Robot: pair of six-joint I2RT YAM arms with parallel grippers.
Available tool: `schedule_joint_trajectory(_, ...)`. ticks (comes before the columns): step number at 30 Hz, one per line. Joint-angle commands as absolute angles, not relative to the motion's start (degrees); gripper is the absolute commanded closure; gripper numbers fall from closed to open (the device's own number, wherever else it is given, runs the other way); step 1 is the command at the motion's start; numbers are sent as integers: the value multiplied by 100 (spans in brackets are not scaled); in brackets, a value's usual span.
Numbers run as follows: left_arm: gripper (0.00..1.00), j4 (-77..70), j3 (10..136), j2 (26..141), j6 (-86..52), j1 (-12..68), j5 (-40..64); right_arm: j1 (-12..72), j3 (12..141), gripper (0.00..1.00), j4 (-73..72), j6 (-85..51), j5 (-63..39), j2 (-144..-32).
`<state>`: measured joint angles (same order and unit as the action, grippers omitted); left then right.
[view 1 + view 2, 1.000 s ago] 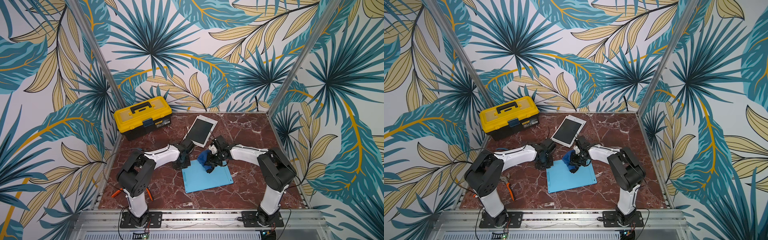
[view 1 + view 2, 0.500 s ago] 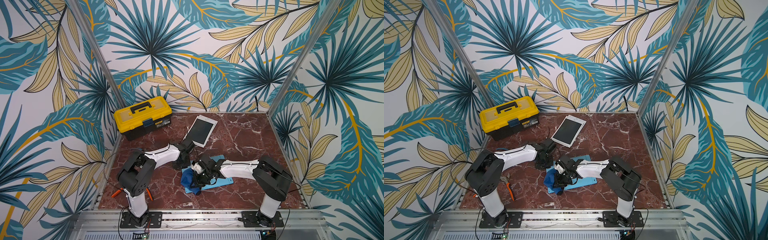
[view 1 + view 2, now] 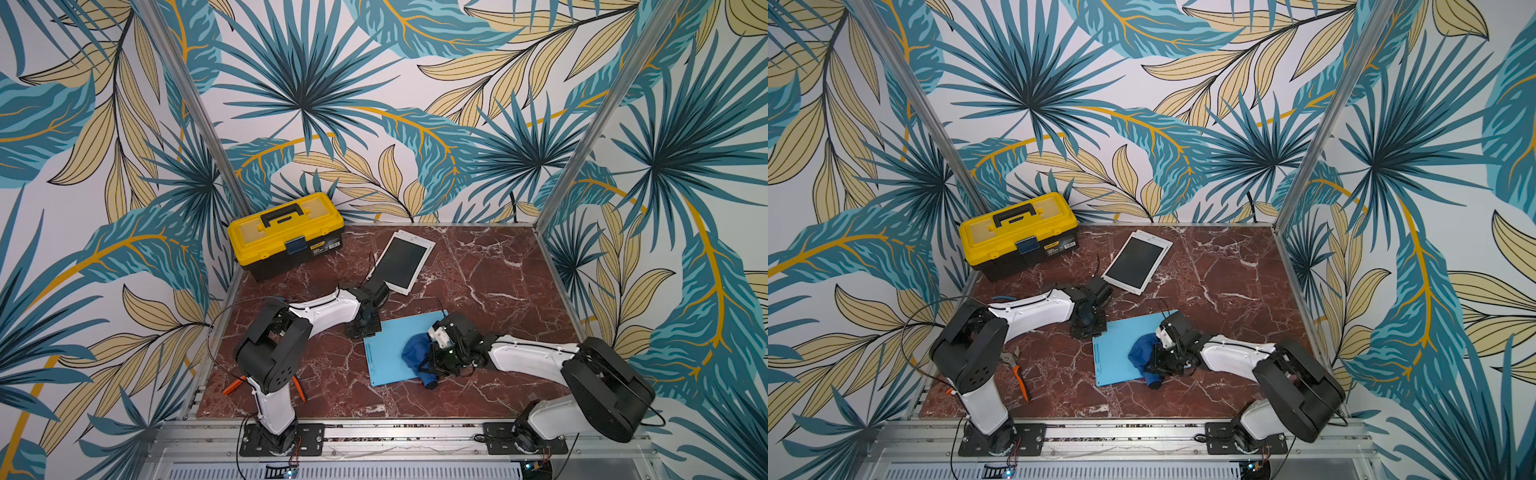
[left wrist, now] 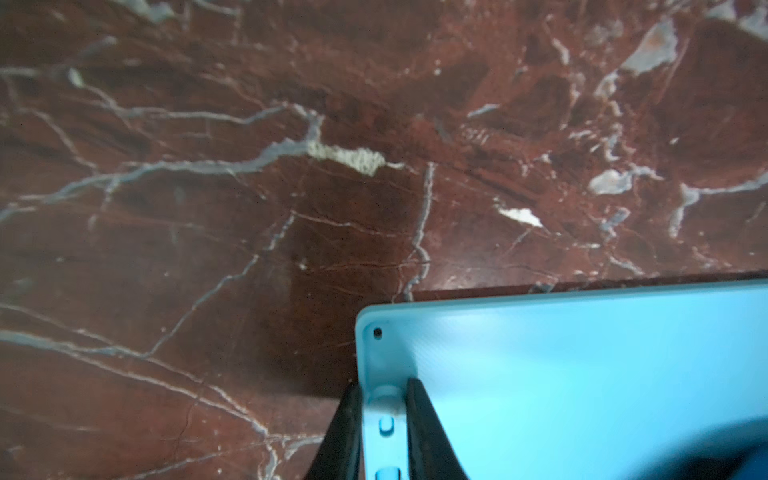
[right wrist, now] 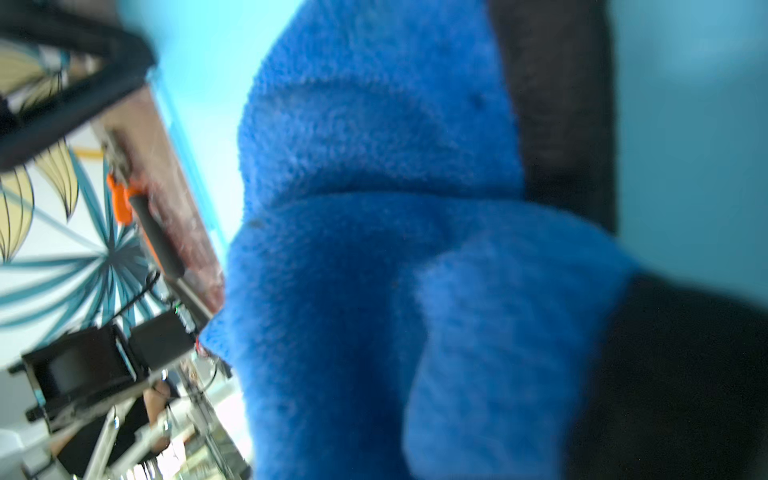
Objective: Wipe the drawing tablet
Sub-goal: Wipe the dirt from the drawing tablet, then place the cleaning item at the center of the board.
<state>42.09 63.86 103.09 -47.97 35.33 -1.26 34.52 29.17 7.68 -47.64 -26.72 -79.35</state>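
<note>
The light blue drawing tablet (image 3: 386,357) (image 3: 1115,361) lies flat on the red marble table, in the middle towards the front. My left gripper (image 3: 365,328) (image 3: 1090,328) is at its far left corner. In the left wrist view the left gripper (image 4: 382,384) is shut on the button strip along the edge of the drawing tablet (image 4: 582,374). My right gripper (image 3: 432,359) (image 3: 1160,359) is shut on a crumpled dark blue cloth (image 3: 415,353) (image 3: 1142,353) that rests on the tablet's right half. The cloth (image 5: 374,249) fills the right wrist view and hides the jaws.
A yellow toolbox (image 3: 286,232) stands at the back left. A white tablet with a dark screen (image 3: 403,259) lies behind the left gripper. Orange-handled pliers (image 3: 1019,374) lie by the left arm's base. Patterned walls and metal posts close in three sides.
The right gripper dragged the cloth from the tablet's far edge to its near left, then back to the right half. The left gripper held still on the tablet's corner.
</note>
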Motion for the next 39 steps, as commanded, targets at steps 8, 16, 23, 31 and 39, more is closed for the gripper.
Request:
schedule_joint_trajectory(8,80,4456,6038,10650,-4652,3610,-79,2372,3010,96,3904,-4607,-1495,-5668)
schedule_joint_trajectory(16,80,4458,6019,10266,-4527,3630,-189,2295,3705,87,6555,-4688,680,-4290)
schedule_joint_trajectory(23,80,4456,6038,10106,-4500,3630,-140,2300,4223,24,7285,-5314,1582,-4514)
schedule_joint_trajectory(31,78,4466,5846,9438,-4181,3496,-255,2294,4700,17,7005,-4825,966,-4217)
schedule_joint_trajectory(39,73,4447,5786,8621,-3515,2770,781,2399,5351,9,6175,-3980,358,-4289)
